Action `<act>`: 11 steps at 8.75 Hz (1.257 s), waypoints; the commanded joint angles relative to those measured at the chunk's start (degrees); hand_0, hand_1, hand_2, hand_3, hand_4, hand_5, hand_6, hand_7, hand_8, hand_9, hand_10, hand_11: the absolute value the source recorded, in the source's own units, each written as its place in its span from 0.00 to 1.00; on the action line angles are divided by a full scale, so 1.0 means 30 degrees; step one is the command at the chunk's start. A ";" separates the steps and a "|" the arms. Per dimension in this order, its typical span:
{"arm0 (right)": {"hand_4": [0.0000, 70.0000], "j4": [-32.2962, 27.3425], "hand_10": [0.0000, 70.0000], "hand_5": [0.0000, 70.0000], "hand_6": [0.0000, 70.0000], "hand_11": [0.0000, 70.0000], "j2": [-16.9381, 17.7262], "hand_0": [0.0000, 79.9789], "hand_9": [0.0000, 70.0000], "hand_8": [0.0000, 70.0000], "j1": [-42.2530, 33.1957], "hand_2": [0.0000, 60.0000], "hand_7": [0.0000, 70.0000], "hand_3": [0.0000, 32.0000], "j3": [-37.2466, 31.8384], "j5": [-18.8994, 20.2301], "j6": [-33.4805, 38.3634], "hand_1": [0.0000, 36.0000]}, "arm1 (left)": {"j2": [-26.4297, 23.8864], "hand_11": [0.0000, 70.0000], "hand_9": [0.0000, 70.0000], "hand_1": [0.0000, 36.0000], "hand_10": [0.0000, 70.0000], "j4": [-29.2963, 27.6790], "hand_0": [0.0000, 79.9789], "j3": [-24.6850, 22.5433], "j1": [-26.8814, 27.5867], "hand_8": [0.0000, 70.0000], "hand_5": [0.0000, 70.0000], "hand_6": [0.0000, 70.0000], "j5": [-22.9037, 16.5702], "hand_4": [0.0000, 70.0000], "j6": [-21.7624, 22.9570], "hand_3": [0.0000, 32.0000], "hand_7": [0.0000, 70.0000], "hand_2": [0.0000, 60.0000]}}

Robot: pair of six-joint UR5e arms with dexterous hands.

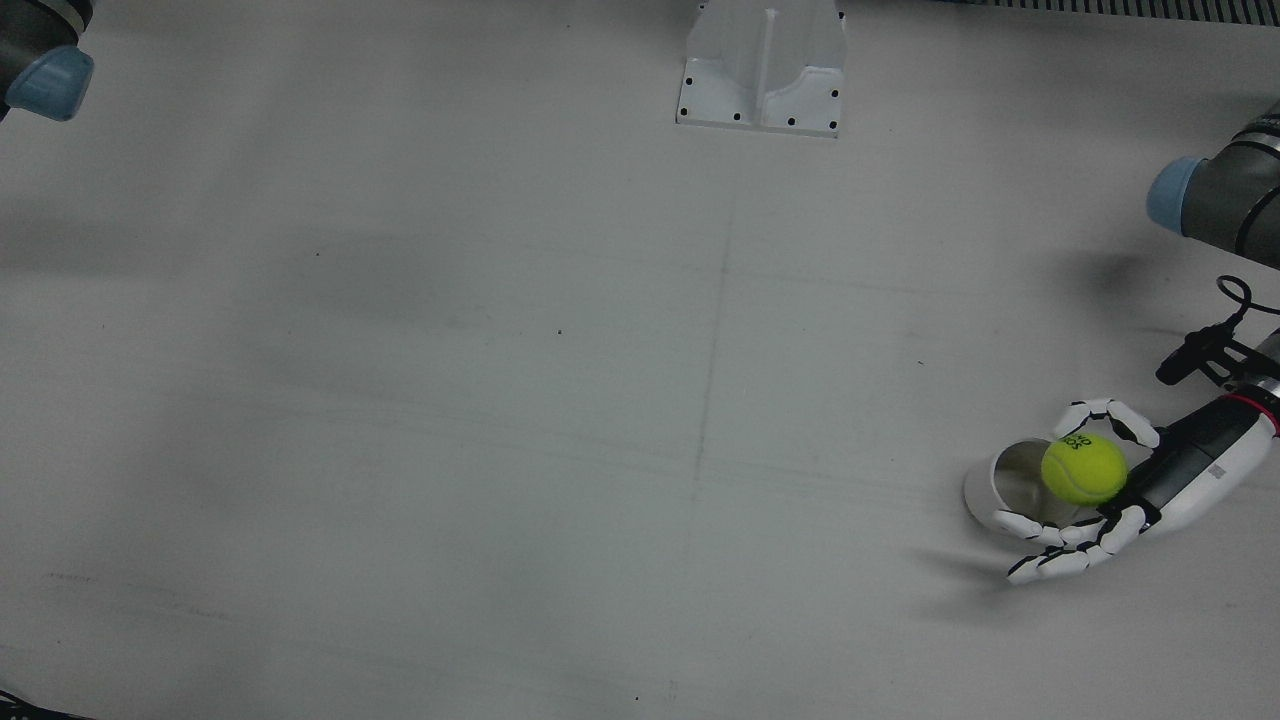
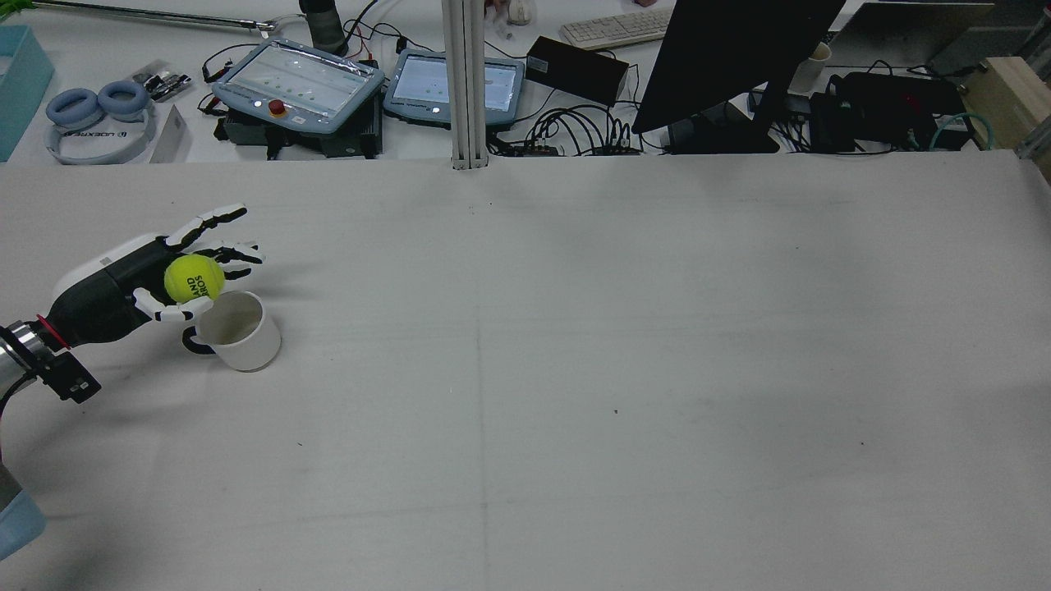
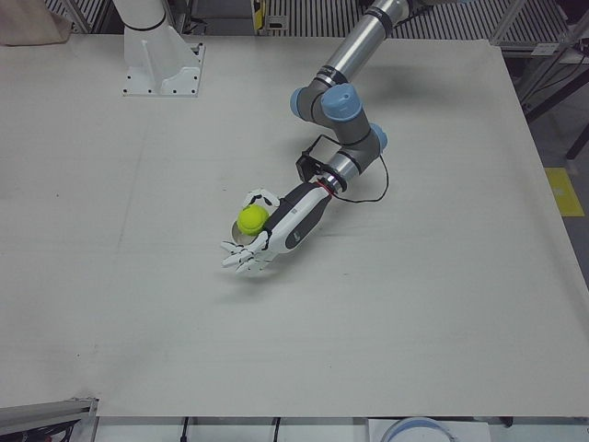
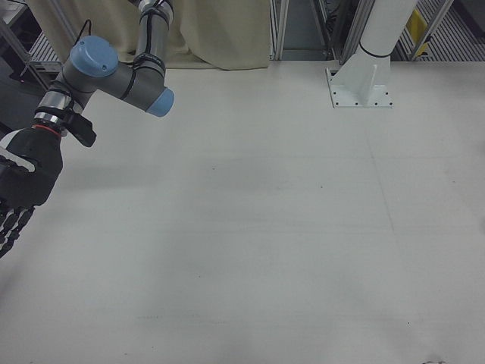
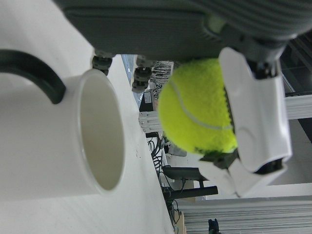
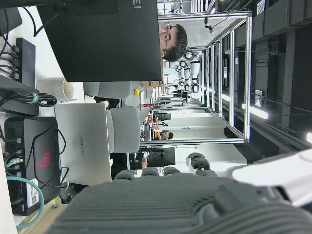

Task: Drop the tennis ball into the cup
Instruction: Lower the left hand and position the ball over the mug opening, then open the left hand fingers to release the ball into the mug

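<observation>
The surface (image 1: 500,400) lies bare across almost its whole width, so passage is open everywhere but its left-arm side. There the white cup (image 2: 238,330) stands upright, mouth unblocked, with the tennis ball (image 2: 194,278) just above its rim. A white pedestal (image 1: 762,65) occupies the robot-side edge.

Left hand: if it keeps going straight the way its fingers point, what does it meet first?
Probably nothing: the left hand, holding the tennis ball, points over the cup toward bare table, though depth is unclear.
</observation>
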State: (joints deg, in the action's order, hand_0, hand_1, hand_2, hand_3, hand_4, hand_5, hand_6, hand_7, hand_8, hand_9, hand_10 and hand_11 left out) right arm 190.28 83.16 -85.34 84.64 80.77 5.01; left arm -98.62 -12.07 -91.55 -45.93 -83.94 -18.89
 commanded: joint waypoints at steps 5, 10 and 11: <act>0.00 0.0000 0.00 0.00 0.00 0.00 0.0024 0.00 0.00 0.00 0.0000 0.00 0.00 0.00 0.0000 0.0000 0.0000 0.00 | 0.0091 0.08 0.00 0.54 0.03 -0.0252 0.59 0.0867 0.0751 0.08 0.16 0.40 0.0178 0.00 0.0234 0.67 0.08 0.56; 0.00 0.0000 0.00 0.00 0.00 0.00 -0.0005 0.00 0.00 0.00 0.0000 0.00 0.00 0.00 0.0058 0.0000 0.0000 0.00 | 0.0062 0.05 0.00 0.37 0.02 -0.0517 0.53 0.0809 -0.2230 0.07 0.15 0.43 0.0003 0.00 0.1053 0.70 0.04 0.47; 0.00 0.0000 0.00 0.00 0.00 0.00 -0.0005 0.00 0.00 0.00 0.0000 0.00 0.00 0.00 0.0058 0.0000 0.0000 0.00 | 0.0149 0.05 0.00 0.43 0.02 -0.0372 0.55 0.0837 -0.3049 0.04 0.11 0.22 -0.0026 0.00 0.1315 0.71 0.07 0.47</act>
State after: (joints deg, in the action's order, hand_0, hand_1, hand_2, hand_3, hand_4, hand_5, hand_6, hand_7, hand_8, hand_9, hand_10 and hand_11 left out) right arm 190.28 83.18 -85.34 84.76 80.77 5.01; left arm -98.40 -13.63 -89.01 -50.22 -83.71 -16.47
